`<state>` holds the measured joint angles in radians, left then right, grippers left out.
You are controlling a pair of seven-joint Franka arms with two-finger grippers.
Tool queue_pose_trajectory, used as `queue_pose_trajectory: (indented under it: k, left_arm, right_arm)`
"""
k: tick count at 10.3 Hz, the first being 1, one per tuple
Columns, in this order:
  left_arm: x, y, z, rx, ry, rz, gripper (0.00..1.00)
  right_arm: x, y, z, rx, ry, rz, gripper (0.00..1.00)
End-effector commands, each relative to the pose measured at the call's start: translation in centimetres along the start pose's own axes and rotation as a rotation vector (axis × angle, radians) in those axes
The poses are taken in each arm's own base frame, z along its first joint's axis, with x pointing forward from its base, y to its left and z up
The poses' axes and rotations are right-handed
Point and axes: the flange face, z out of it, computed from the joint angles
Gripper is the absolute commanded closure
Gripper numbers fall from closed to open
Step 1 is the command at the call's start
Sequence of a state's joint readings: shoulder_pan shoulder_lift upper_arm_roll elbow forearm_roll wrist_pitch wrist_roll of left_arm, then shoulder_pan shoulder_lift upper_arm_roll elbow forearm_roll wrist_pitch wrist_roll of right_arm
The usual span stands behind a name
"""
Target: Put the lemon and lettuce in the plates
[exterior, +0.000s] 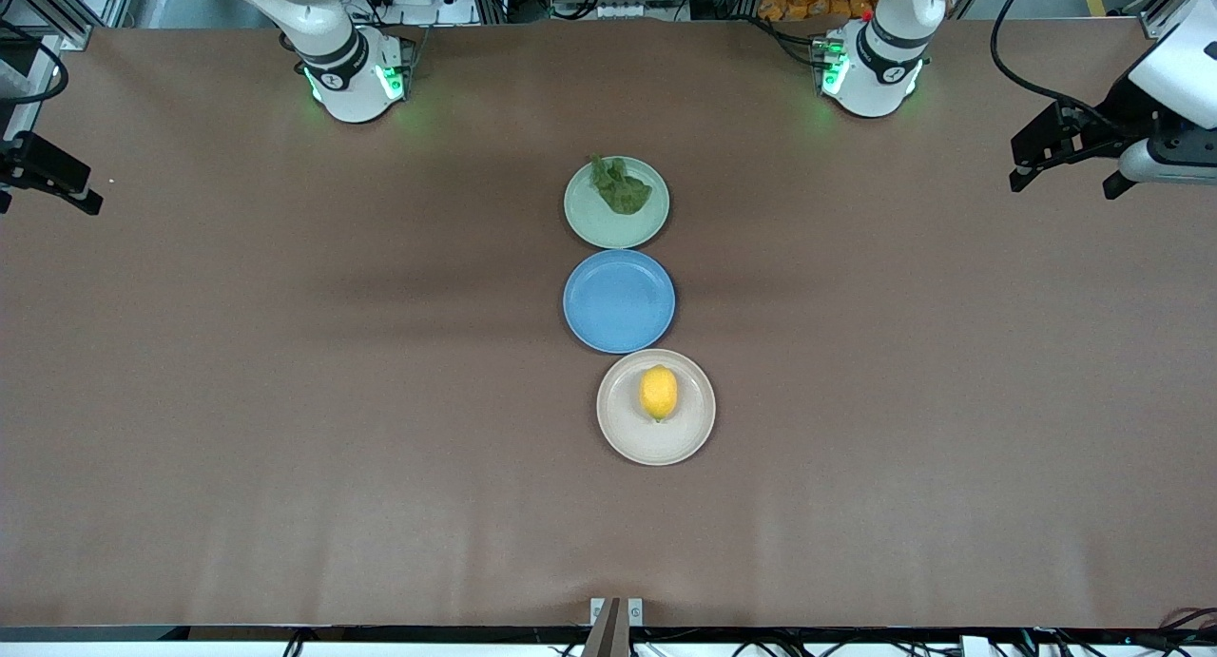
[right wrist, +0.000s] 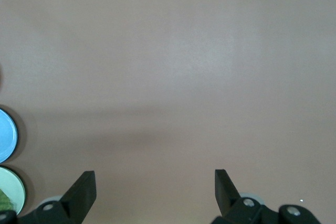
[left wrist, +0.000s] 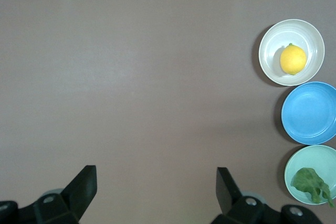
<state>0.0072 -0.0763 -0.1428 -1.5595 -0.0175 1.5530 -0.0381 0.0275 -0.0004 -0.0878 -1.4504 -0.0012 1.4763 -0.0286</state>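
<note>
lemon (exterior: 659, 392) in our beige-white plate (exterior: 618, 434) | lettuce (exterior: 620, 186) in pale green plate (exterior: 585, 218) | left gripper (exterior: 1070, 158), right gripper (exterior: 48, 177) released, parked at table ends | task looks finished

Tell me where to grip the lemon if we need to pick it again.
Probably across the lemon's narrow middle, coming straight down. It lies in the beige plate with its long axis running toward the front camera, so gripper fingers should close across its shorter width, clear of the plate's rim.
</note>
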Motion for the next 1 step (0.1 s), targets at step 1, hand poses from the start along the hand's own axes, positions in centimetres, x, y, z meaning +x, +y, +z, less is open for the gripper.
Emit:
queue_pose_trajectory:
  k: [1]
  left_arm:
    - [0.06, -0.25, -0.59, -0.02, -0.006, 0.022, 0.0]
  right_arm:
    - [-0.65, 0.01, -0.8, 0.007, 0.003, 0.003, 0.0]
